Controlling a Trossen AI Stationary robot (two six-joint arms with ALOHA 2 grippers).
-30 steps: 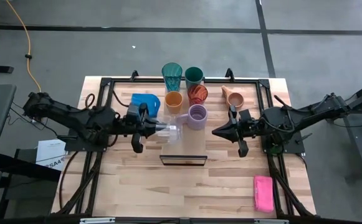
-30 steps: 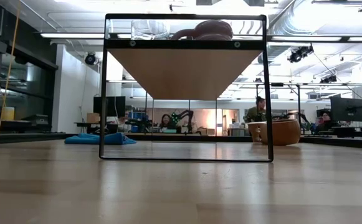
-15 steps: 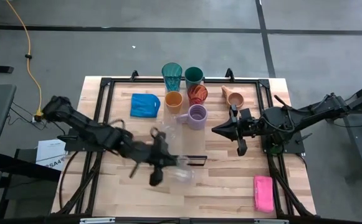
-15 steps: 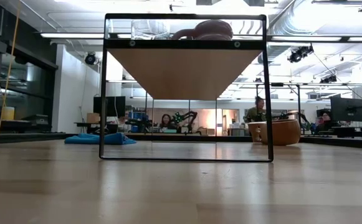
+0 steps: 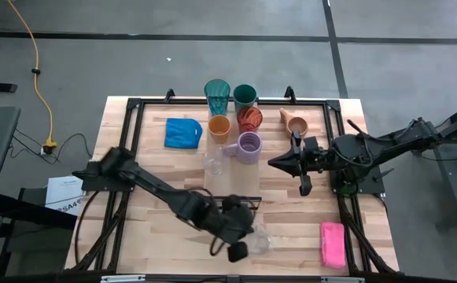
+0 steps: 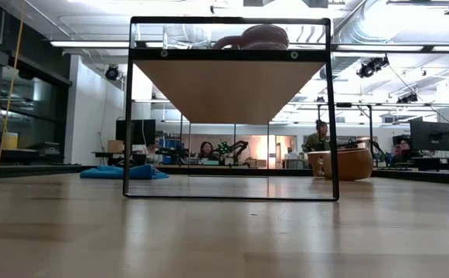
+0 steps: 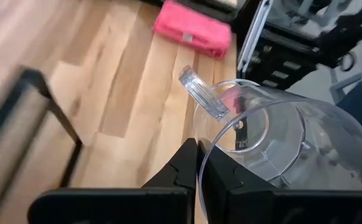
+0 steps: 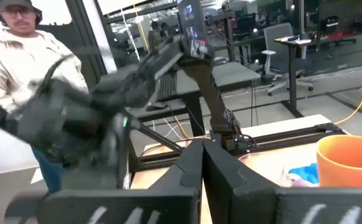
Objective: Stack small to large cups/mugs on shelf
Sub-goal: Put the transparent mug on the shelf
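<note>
Gripping a clear glass (image 7: 280,149) by its rim, the left pincer (image 5: 240,242) hangs near the desk's near edge; the shelf (image 5: 231,202) lies just beyond, farther in. Right pincer (image 5: 279,164) waits, fingers together.

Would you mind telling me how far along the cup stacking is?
Done: a lavender mug and a clear glass stand on the shelf. In hand: the left gripper grips a second glass near the pink sponge. Left: four cups on the back of the shelf and one on the table to its right; nothing is stacked. The right gripper waits.
</note>
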